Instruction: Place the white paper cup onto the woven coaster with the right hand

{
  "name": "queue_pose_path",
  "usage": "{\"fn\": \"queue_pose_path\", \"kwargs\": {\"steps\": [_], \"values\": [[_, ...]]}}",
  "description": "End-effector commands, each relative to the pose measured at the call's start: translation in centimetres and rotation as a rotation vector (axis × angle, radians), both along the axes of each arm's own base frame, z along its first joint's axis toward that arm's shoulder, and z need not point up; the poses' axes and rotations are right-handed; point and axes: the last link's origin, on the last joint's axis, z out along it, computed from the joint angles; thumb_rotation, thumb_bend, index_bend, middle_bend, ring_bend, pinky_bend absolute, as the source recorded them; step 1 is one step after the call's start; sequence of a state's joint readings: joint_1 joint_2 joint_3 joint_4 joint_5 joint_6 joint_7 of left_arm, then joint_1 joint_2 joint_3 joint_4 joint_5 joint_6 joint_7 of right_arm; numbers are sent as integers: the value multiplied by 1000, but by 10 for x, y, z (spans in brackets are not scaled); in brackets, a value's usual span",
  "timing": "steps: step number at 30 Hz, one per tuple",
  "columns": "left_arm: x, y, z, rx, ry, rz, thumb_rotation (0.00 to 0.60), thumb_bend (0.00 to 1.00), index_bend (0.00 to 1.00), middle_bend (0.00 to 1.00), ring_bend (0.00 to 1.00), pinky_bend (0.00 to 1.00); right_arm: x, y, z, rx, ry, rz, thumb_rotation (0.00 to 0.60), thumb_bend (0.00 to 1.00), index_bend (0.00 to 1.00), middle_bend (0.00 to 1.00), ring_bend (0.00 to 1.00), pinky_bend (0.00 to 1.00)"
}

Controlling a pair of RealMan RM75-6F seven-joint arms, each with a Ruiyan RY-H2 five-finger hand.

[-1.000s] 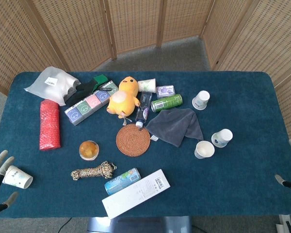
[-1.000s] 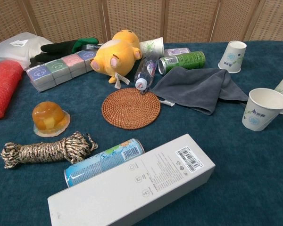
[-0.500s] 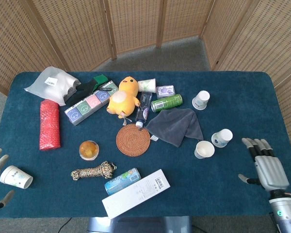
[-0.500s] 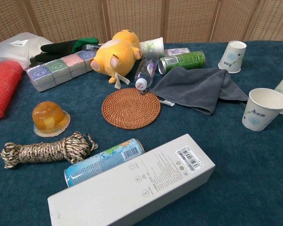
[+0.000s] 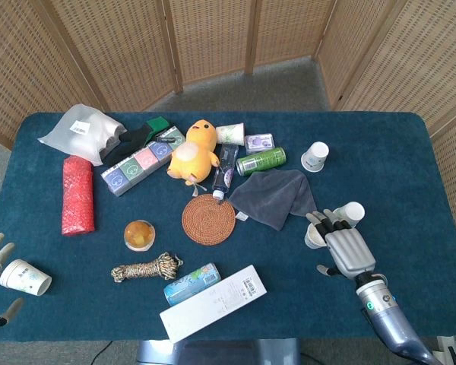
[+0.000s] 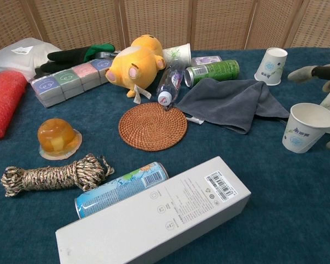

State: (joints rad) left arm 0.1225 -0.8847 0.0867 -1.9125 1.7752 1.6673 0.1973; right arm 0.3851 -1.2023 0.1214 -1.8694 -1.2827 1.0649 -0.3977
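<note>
While sweeping in from worktop's right edge, right hand [image 5: 346,251] is reaching white paper cup [image 5: 317,234], fingers [image 5: 328,221] spread, holding nothing; woven coaster [image 5: 208,219] is waiting bare.

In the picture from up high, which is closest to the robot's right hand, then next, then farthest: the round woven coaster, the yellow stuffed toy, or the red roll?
From the right hand:
1. Woven coaster, mid-table, to the hand's left.
2. Yellow stuffed toy, further back and left, beyond the coaster.
3. Red roll, far over on the table's left side.
</note>
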Motion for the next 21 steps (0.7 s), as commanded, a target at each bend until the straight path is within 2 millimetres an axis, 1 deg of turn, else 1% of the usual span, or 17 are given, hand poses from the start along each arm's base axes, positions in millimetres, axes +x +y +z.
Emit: {"fn": "queue_pose_path", "kwargs": {"steps": [1,5,9,17,21], "values": [[0,0,-1,-4,-3,4,600,275,0,0,0,0,1,-2,-8,12,12,-4,600,0,0,0,0,202],[0,0,1,0,-7,2,600,274,0,0,0,0,0,-4,-16,23,37,-12,600,0,0,0,0,203],[0,0,2,5,-10,2,600,274,0,0,0,0,-5,-6,-20,24,51,-21,600,0,0,0,0,202],[-1,1,2,4,-9,4,600,275,0,0,0,0,-12,-10,-22,23,73,-29,600,0,0,1,9,203],[-1,1,1,0,-7,6,600,274,0,0,0,0,-17,-11,-25,28,81,-38,600,0,0,22,25,211]]}}
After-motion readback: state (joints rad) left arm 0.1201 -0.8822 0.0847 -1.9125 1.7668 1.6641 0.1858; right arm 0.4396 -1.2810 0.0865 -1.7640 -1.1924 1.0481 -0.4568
